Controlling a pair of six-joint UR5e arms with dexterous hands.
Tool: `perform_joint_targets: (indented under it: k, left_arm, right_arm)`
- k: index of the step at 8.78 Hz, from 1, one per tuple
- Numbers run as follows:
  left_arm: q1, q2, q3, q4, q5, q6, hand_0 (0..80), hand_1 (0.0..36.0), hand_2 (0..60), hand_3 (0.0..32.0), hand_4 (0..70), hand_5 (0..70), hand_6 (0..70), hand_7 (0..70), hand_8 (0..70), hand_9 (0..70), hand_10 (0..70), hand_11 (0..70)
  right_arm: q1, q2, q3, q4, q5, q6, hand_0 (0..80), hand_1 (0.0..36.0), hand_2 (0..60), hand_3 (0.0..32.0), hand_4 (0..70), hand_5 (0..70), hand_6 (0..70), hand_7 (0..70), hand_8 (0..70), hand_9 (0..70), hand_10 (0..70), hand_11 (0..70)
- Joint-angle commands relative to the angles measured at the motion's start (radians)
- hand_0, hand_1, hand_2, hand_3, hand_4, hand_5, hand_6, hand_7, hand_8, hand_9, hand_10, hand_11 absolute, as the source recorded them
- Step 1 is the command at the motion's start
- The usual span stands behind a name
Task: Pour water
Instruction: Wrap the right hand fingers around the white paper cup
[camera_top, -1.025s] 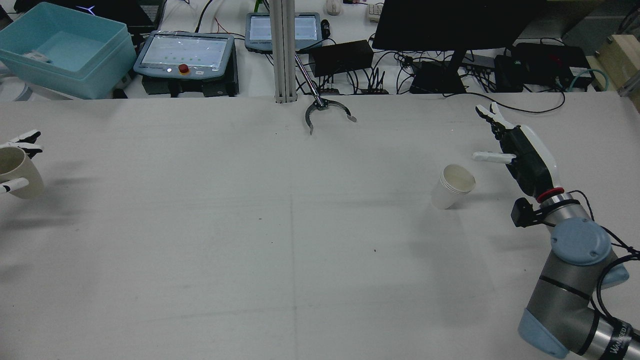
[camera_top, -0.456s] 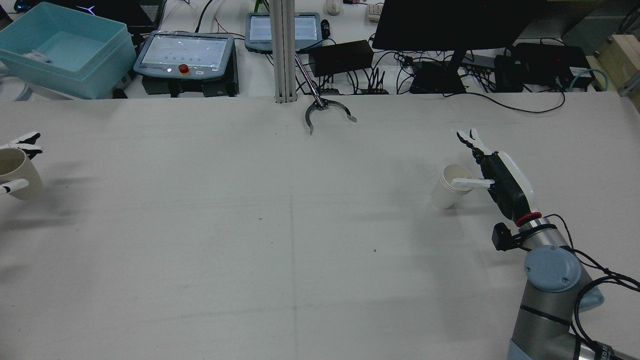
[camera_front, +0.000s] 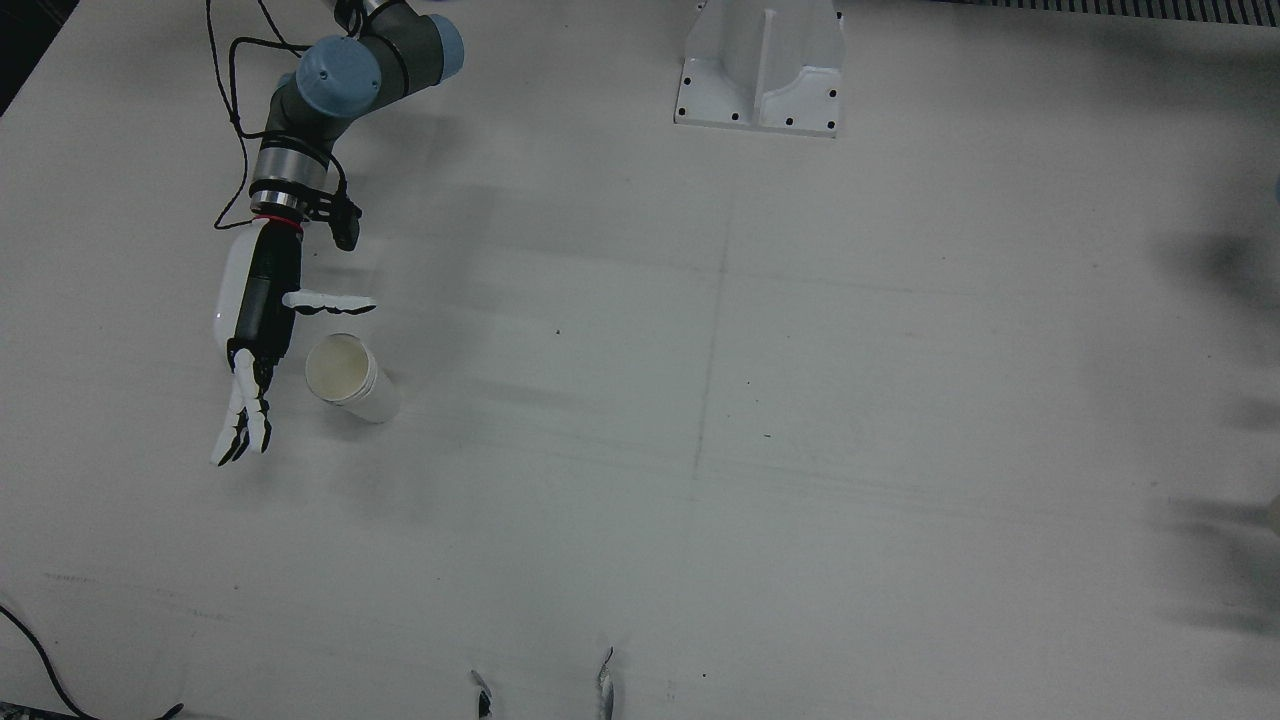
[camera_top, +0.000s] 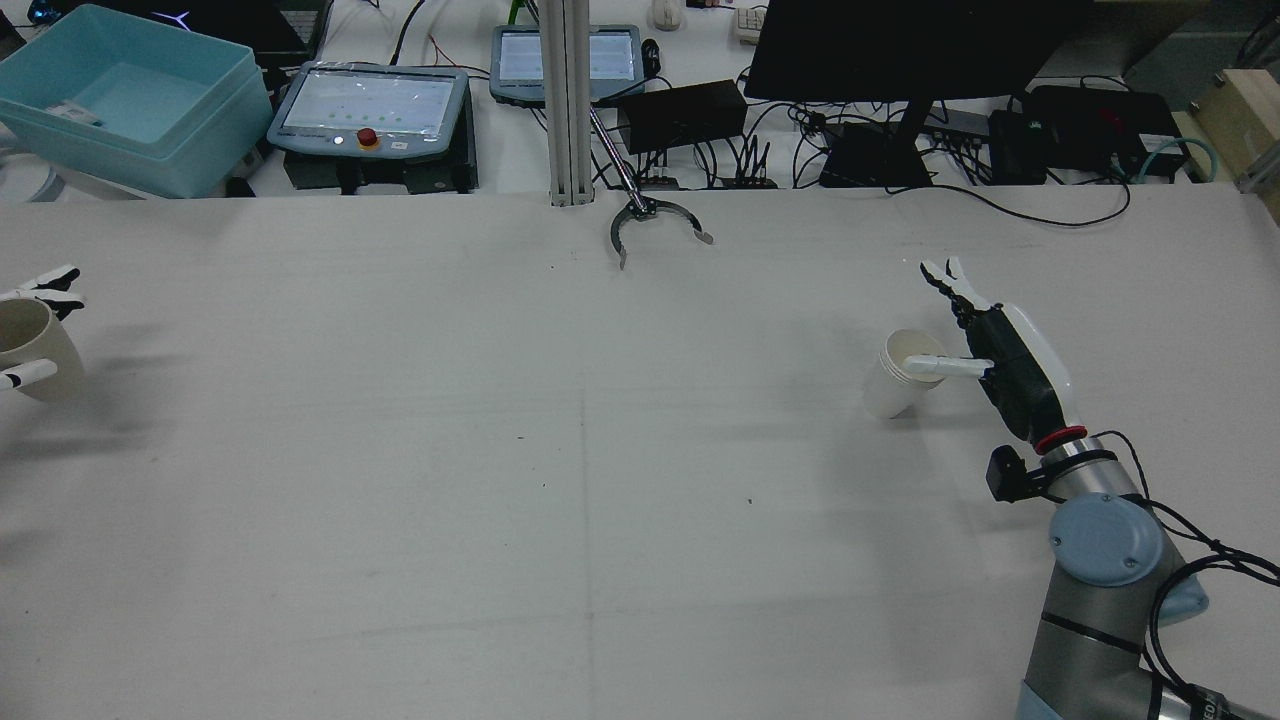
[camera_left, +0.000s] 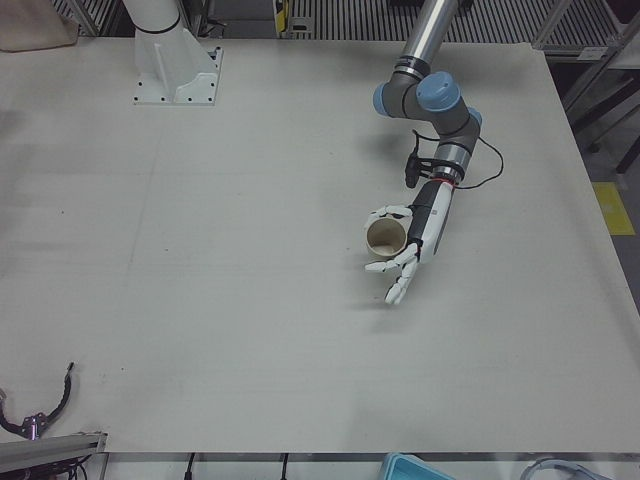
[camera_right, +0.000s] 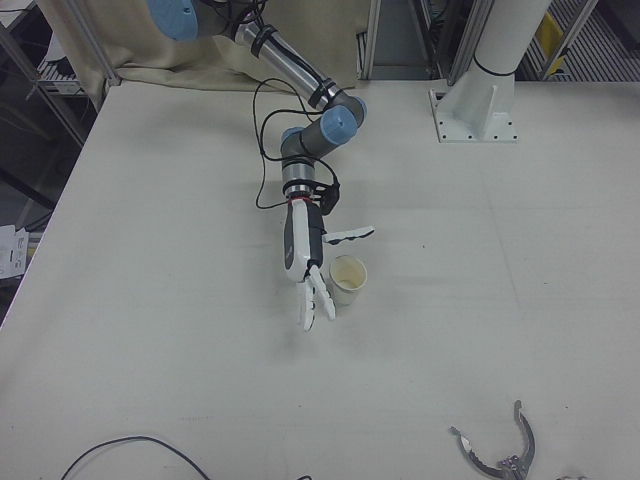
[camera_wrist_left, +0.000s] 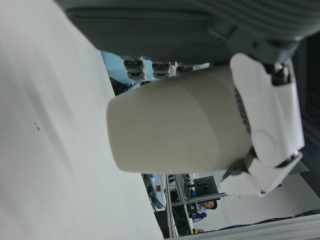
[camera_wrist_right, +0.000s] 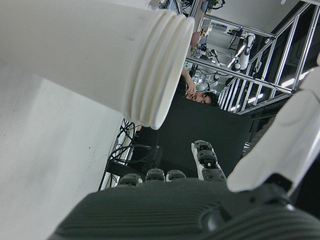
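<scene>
White paper cup (camera_top: 905, 375), seemingly several nested, stands upright on the desk (camera_top: 560, 480) well right of the steel claw tool (camera_top: 655, 225). Judged light, thin-walled, easily crushed or tipped; best gripped around mid-wall. Right hand (camera_top: 1005, 350) just beside it, fingers spread, holding nothing. Left hand (camera_left: 405, 245), far left of the tool, wraps a beige cup (camera_left: 385, 235). Count: two cups, two hands, one tool.

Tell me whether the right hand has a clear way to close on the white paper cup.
Probably yes. The right hand is open right beside the white paper cup, fingers extended past it, and nothing lies between them on the table.
</scene>
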Motion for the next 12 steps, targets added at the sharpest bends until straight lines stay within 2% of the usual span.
perform_joint_targets:
  k: [1, 3, 5, 6, 7, 12]
  left_arm:
    - [-0.001, 0.000, -0.004, 0.003, 0.000, 0.000, 39.1, 34.9, 60.0, 0.0, 35.7, 20.5, 6.2, 11.1, 4.1, 6.9, 4.5, 8.1]
    - [-0.003, 0.000, -0.018, 0.012, 0.000, 0.000, 39.3, 35.1, 60.0, 0.0, 35.8, 20.6, 6.2, 11.0, 4.1, 6.7, 4.4, 8.0]
    - [-0.001, 0.000, -0.023, 0.019, 0.000, 0.000, 39.5, 35.5, 60.0, 0.0, 35.9, 21.0, 6.2, 11.0, 4.0, 6.7, 4.5, 8.0]
    - [-0.001, 0.000, -0.024, 0.022, 0.000, 0.000, 39.6, 35.6, 60.0, 0.0, 35.9, 20.8, 6.3, 11.0, 4.1, 6.7, 4.5, 8.0]
    - [-0.001, 0.000, -0.024, 0.025, 0.000, 0.000, 39.6, 35.8, 60.0, 0.0, 35.7, 21.1, 6.3, 11.0, 4.0, 6.7, 4.5, 8.1]
    - [0.000, -0.005, -0.029, 0.042, 0.000, 0.002, 39.2, 35.8, 60.0, 0.0, 35.8, 20.9, 6.4, 11.1, 4.0, 6.7, 4.6, 8.2]
  right_arm:
    - [-0.015, -0.009, -0.020, 0.001, 0.075, 0.012, 39.5, 6.1, 0.7, 0.0, 0.0, 0.1, 0.0, 0.0, 2.4, 1.8, 1.0, 2.3]
    - [-0.021, -0.007, -0.026, 0.001, 0.115, 0.029, 38.2, 5.2, 0.7, 0.0, 0.0, 0.0, 0.0, 0.0, 3.0, 2.7, 1.6, 3.1]
    - [-0.030, 0.002, -0.092, 0.004, 0.141, 0.026, 35.7, 4.3, 0.8, 0.0, 0.9, 0.0, 0.0, 0.0, 3.0, 3.0, 1.7, 3.0]
    - [-0.029, 0.002, -0.118, 0.033, 0.147, 0.022, 41.3, 7.8, 3.2, 0.0, 0.1, 0.0, 0.0, 0.0, 3.3, 2.9, 1.9, 3.7]
    - [-0.029, 0.002, -0.131, 0.048, 0.147, 0.019, 44.0, 9.4, 2.6, 0.0, 0.0, 0.0, 0.0, 0.0, 3.3, 2.7, 2.2, 4.3]
    - [-0.094, 0.043, -0.134, 0.053, 0.150, -0.036, 44.3, 9.6, 2.9, 0.0, 0.0, 0.0, 0.0, 0.0, 3.4, 2.6, 2.2, 4.4]
